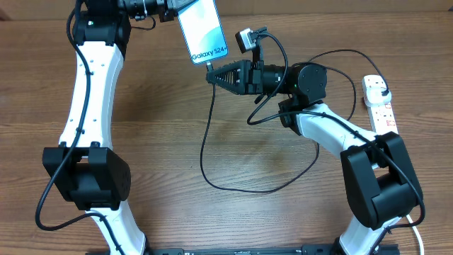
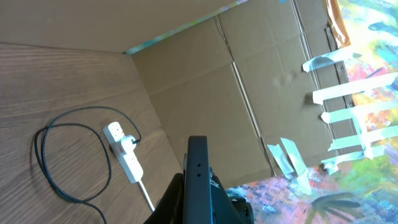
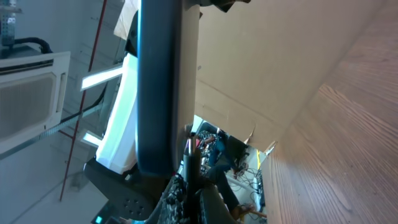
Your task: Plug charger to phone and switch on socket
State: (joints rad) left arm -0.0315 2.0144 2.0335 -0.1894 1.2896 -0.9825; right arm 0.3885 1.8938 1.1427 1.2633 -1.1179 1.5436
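The phone [image 1: 202, 30], its light-blue screen reading "Galaxy", is held up at the top centre by my left gripper [image 1: 172, 10], which is shut on its upper end. In the left wrist view its dark edge [image 2: 197, 180] stands between the jaws. My right gripper [image 1: 213, 73] is shut on the charger's connector tip [image 3: 189, 158], right at the phone's lower edge [image 3: 158, 87]. The thin black charger cable [image 1: 212, 177] loops over the table to the white plug in the white socket [image 1: 379, 105] at the far right, which also shows in the left wrist view [image 2: 124, 155].
A white cord [image 2: 148, 198] runs from the socket toward the table's front. Cardboard walls [image 2: 249, 93] stand behind the table. The cable loop lies on the wooden table [image 1: 177, 120] between the two arm bases.
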